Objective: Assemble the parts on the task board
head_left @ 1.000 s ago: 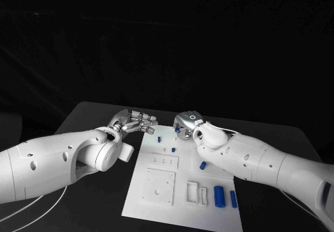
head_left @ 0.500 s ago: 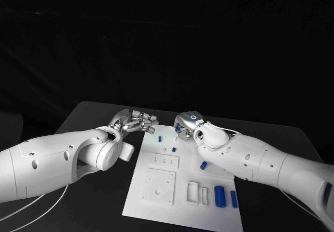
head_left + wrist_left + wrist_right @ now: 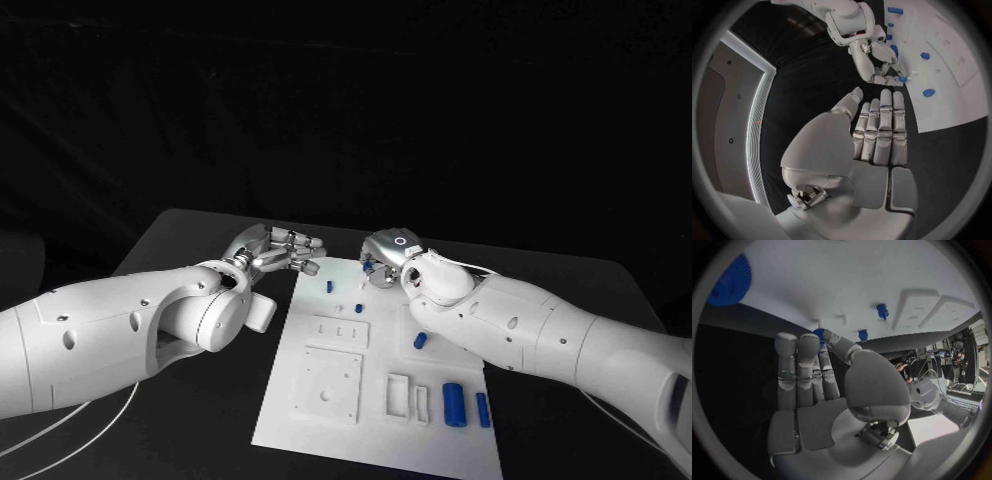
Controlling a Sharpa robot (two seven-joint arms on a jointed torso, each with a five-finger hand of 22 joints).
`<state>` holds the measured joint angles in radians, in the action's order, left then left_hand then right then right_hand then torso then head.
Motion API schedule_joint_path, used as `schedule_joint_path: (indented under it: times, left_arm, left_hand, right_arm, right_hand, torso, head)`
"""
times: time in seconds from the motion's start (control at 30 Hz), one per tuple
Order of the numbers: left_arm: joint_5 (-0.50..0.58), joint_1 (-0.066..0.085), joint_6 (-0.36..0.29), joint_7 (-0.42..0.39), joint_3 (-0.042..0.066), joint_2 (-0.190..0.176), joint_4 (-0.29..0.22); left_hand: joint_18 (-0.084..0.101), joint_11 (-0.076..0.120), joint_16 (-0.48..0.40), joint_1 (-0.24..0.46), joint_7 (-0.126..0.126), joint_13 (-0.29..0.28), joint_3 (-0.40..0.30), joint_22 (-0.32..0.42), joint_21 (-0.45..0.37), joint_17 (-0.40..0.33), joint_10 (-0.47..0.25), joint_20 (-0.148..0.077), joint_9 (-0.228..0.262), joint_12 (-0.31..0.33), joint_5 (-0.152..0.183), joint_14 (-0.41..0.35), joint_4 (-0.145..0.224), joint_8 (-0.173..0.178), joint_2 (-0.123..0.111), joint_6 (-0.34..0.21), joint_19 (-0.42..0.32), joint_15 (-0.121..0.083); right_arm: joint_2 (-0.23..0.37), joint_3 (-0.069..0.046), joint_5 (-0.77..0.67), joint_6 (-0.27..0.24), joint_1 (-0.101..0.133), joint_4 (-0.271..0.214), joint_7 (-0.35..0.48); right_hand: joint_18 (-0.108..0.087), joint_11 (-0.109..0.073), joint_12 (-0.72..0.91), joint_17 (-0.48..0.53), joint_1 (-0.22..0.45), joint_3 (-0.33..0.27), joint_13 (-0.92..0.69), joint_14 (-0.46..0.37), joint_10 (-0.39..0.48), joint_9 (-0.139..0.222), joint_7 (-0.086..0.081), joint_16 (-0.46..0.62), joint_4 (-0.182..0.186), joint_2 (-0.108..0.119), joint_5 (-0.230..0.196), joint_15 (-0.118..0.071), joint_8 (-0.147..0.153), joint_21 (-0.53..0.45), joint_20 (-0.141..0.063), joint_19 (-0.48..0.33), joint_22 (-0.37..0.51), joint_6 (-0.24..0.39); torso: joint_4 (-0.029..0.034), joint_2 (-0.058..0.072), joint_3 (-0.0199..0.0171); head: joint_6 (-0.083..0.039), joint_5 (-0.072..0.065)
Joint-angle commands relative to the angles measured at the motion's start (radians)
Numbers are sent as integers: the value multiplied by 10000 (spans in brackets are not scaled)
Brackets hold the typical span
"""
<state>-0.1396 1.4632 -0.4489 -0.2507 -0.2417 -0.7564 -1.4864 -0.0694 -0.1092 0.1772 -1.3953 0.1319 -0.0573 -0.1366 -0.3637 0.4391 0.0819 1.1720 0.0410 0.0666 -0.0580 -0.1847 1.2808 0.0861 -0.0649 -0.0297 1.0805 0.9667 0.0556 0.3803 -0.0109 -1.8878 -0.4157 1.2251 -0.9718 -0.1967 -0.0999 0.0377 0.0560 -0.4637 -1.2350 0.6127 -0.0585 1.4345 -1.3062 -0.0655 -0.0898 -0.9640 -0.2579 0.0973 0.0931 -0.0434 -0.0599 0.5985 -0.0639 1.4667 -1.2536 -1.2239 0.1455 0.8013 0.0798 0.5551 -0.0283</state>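
The white task board (image 3: pixel 378 425) lies between my arms, with small blue parts on it: a peg (image 3: pixel 330 287), another (image 3: pixel 359 308), one (image 3: pixel 421 341) beside my right forearm, and two longer pieces (image 3: pixel 454 404) near the front. My right hand (image 3: pixel 387 255) is down at the board's far edge and pinches a small blue part (image 3: pixel 902 79) at its fingertips, the same part (image 3: pixel 820 333) showing between its thumb and fingers. My left hand (image 3: pixel 281 248) hangs just off the board's far left corner, fingers (image 3: pixel 882 125) straight and holding nothing.
A raised white square block (image 3: pixel 329 385) and narrow slot frames (image 3: pixel 400 396) sit on the near half of the board. A blue toothed disc (image 3: pixel 729 282) lies on the board. Black table (image 3: pixel 188 240) surrounds the board on both sides.
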Motion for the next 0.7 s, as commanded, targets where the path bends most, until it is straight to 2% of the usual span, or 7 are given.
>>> schedule_joint_path:
  times: [0.03, 0.6, 0.7]
  left_arm:
    - [-31, 22, 88, -49, 7, 7, 0]
    - [-31, 22, 76, -43, 7, -18, -6]
    - [-31, 22, 77, -41, 7, -17, -6]
  left_hand:
    - [-6, 17, 15, 9, -6, -12, 36, -7, -61, -12, -96, 0, 2, -7, 54, -38, -44, 16, -26, -46, 90, 44]
    - [-8, 10, 15, 0, -5, -12, 50, -11, -69, -12, -120, 1, 2, -6, 55, -37, -38, 17, -26, -48, 95, 46]
    - [-8, 10, 15, 0, -5, -12, 50, -11, -69, -12, -120, 1, 2, -6, 55, -37, -38, 17, -26, -48, 95, 46]
  right_arm:
    - [41, 60, -138, 478, -102, 23, -102]
    - [60, 61, -148, 485, -122, -1, -111]
    - [54, 61, -29, 348, -122, 44, -75]
  right_hand:
    - [-101, -15, 21, -9, -48, -2, -18, -9, -80, -14, 10, -58, -34, -85, -16, -59, -34, 43, -76, 299, -53, -89]
    - [-89, -28, 20, 28, -27, -78, -19, -21, -103, -12, 18, -36, -58, -87, -20, -72, -34, -121, -89, 297, -126, -113]
    - [-98, 25, 19, 59, 0, -84, -12, -34, 50, 6, -23, 12, -54, -44, -47, -30, -16, -343, -66, 275, -75, 42]
  torso:
    - [1, 3, 1]
    - [-2, 10, 20]
    - [2, 5, 24]
  head:
    - [5, -5]
    - [-15, -34]
    - [-16, -32]
